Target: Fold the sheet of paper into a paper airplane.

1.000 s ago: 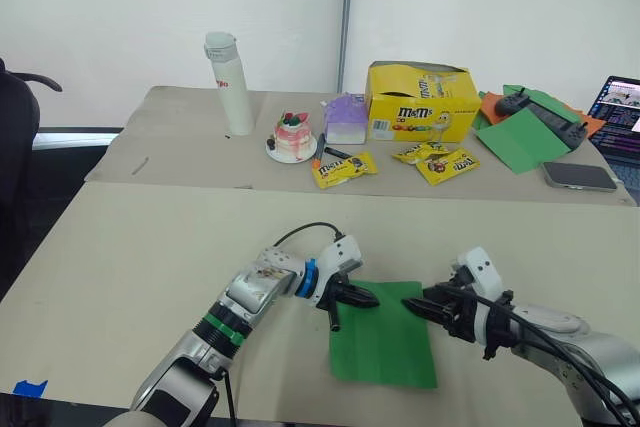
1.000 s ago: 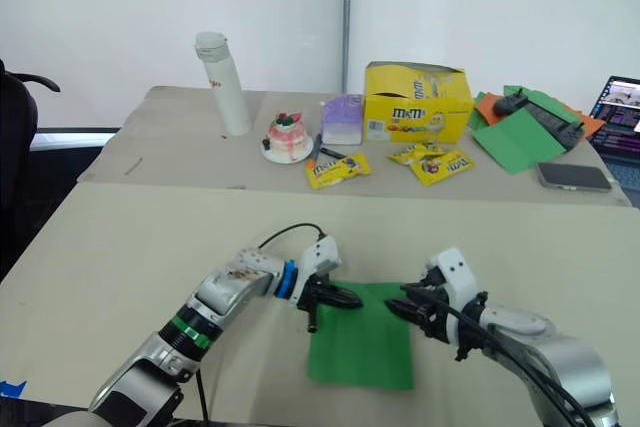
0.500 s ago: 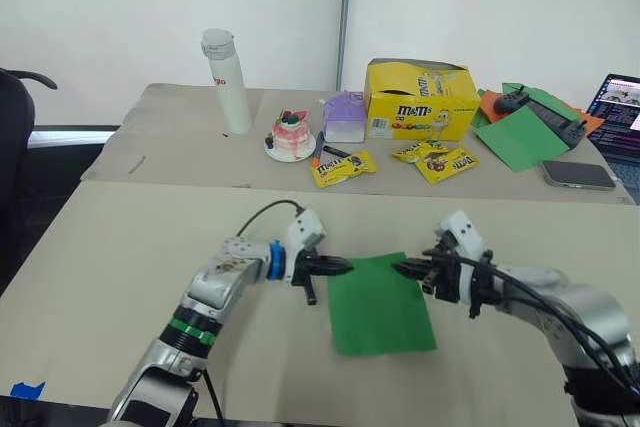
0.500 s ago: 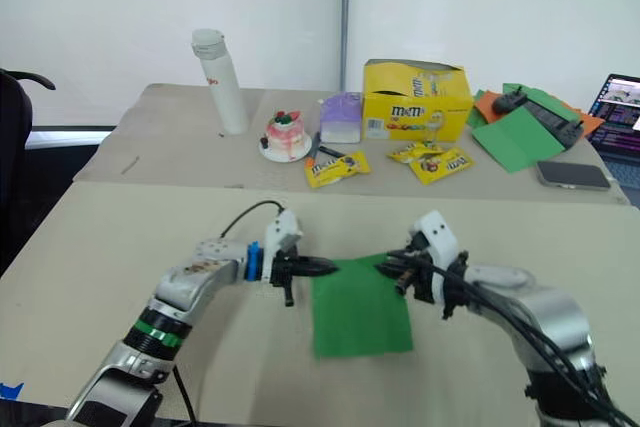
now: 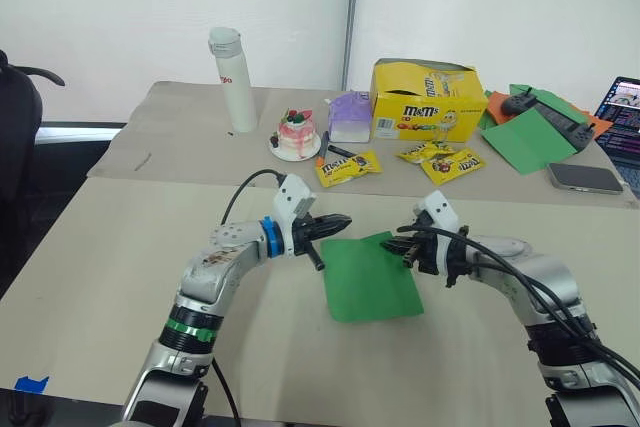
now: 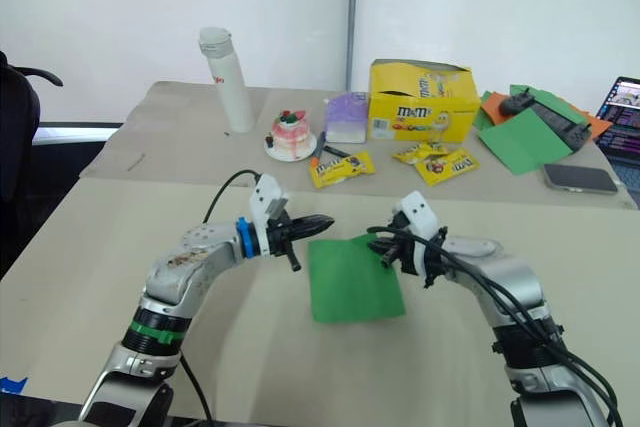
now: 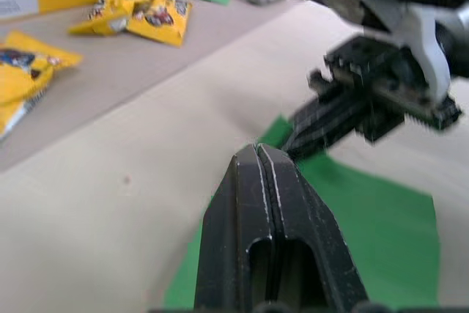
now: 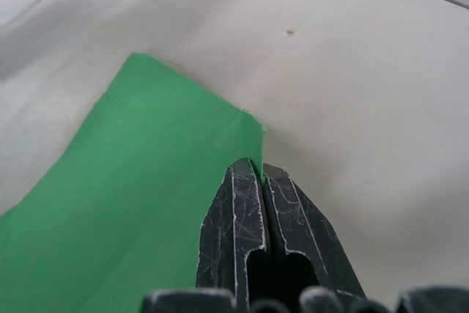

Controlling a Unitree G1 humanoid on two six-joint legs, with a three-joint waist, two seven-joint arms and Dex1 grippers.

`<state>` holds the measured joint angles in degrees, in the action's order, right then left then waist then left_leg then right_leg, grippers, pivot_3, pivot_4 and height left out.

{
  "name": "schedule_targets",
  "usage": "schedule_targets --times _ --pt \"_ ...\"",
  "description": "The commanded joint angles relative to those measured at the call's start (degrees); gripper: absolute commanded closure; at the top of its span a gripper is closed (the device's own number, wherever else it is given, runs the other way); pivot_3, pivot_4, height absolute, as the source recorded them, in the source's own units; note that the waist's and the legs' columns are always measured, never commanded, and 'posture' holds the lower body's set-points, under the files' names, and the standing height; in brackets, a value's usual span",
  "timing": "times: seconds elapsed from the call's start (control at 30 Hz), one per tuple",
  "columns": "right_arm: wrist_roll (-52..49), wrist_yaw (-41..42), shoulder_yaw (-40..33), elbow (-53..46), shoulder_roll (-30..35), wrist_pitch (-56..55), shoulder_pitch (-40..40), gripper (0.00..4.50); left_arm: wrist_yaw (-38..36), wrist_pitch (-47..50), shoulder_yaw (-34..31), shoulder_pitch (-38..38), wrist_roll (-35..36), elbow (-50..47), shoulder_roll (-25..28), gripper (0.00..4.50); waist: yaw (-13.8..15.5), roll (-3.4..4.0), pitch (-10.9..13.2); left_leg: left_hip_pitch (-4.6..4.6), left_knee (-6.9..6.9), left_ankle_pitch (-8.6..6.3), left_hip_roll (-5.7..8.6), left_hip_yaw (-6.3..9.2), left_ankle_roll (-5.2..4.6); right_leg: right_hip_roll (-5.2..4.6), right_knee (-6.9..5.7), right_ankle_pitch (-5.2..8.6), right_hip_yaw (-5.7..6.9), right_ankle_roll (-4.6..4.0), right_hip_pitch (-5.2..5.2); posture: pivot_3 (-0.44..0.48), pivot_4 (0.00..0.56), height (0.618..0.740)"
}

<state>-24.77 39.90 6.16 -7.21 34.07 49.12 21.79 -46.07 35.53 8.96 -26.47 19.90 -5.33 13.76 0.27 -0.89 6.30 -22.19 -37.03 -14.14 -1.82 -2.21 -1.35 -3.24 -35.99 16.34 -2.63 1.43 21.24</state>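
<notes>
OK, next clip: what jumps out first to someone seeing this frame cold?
The bright green sheet of paper lying on the near table, with the right gripper shut on its far corner and the left gripper shut just beyond its far left edge. Behind, on the far table, the yellow candy box stands out.

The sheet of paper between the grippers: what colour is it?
Bright green; the sheet of paper shows best in the left eye view.

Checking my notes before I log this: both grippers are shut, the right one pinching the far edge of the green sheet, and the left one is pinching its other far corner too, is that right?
Not quite. The left gripper is shut but empty, held clear of the sheet of paper, as the left eye view shows. The right gripper is shut on the sheet's far edge.
</notes>
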Motion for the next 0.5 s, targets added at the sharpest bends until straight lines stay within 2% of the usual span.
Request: schedule_targets --times 0.03,0.17,0.33,0.5 --pt "0.4 -1.0 -0.7 -1.1 -0.6 0.8 1.0 4.47 0.8 2.2 3.4 -0.3 -0.6 -3.2 0.6 4.5 -0.1 0.0 0.0 0.0 0.01 0.0 0.0 0.0 0.0 0.0 0.0 0.0 0.0 0.0 0.0 0.0 0.15 0.74" --pt "0.7 -2.0 -1.3 -1.3 -1.0 1.4 1.0 4.47 2.4 2.5 10.0 1.4 -6.1 -0.8 2.9 4.5 -0.3 0.01 0.0 0.06 0.04 0.0 0.01 0.0 0.0 0.04 -0.03 0.0 -0.04 0.0 0.0 0.0 0.15 0.74" --pt "1.7 -2.7 -0.6 -3.5 -0.7 1.4 0.1 4.47 5.1 -3.3 9.5 2.1 -7.0 5.8 -1.0 4.5 -0.2 0.01 0.0 0.05 0.04 0.0 0.0 0.0 0.0 0.03 -0.02 0.0 -0.03 -0.01 0.01 0.0 0.15 0.74" --pt "2.1 -2.7 -0.2 -6.4 -1.0 -0.3 -1.2 4.47 5.3 -5.1 10.5 1.7 -9.0 11.1 -2.1 4.5 -0.1 0.01 0.0 0.04 0.04 0.0 0.03 -0.01 0.0 0.0 0.0 0.0 -0.03 0.0 0.0 0.0 0.15 0.74"
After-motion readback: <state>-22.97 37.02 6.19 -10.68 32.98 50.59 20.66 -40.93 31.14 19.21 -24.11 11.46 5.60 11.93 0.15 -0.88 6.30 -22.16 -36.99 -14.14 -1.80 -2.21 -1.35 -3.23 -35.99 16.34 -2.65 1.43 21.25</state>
